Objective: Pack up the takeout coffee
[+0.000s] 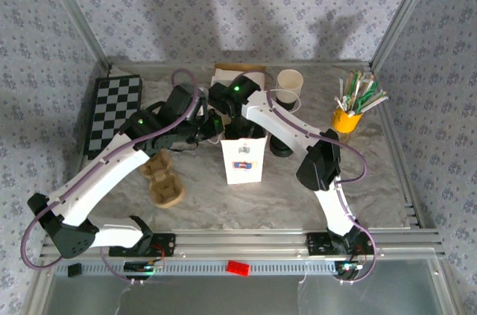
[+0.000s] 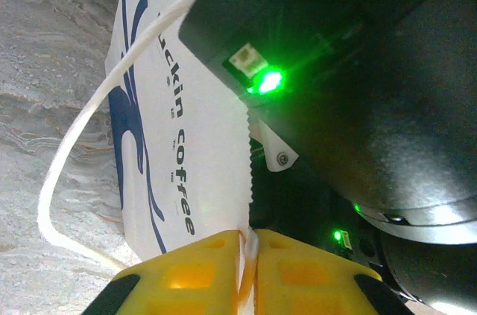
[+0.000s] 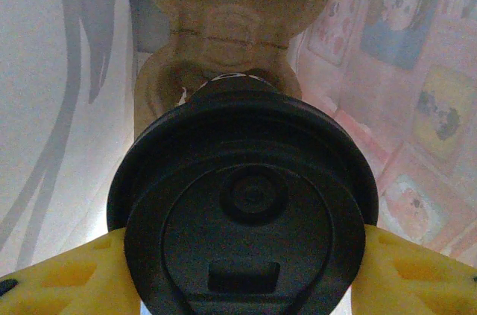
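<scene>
Hidden: the coffee (image 3: 246, 233) is being seen from above as a black lid; the cup wall is being covered by that lid.
Coffee place: it is being held inside the bag (image 1: 244, 157), between a white wall and a pink-tinted wall; whether it is resting on the bottom cannot be told.
Under the coffee: a brown moulded shape is being glimpsed deep in the bag, blurred; what it is cannot be told.
Right gripper (image 3: 246, 281): it is being clamped on the coffee from both sides, its yellow fingers (image 3: 67, 278) being cut off by the lower edge.
Left gripper (image 2: 247, 255): its tips are being pressed together on the bag's upper edge, paper pinched between them.
Bag: it is being held upright at the middle of the table (image 1: 373, 181), its mouth being covered by the right wrist; a white cord handle (image 2: 67, 151) is hanging loose.
In the way: the bag's opening is being blocked in the left wrist view by the right arm's black body (image 2: 358, 69).
Around: a brown tray (image 1: 162, 177) is lying near the bag's left; a chessboard (image 1: 112, 112) along the left edge; a lidless cup (image 1: 289, 84) by the far edge; a straw holder (image 1: 346, 118) toward the right edge; black lids (image 1: 282, 147) just right of the bag, partly under the arm.
</scene>
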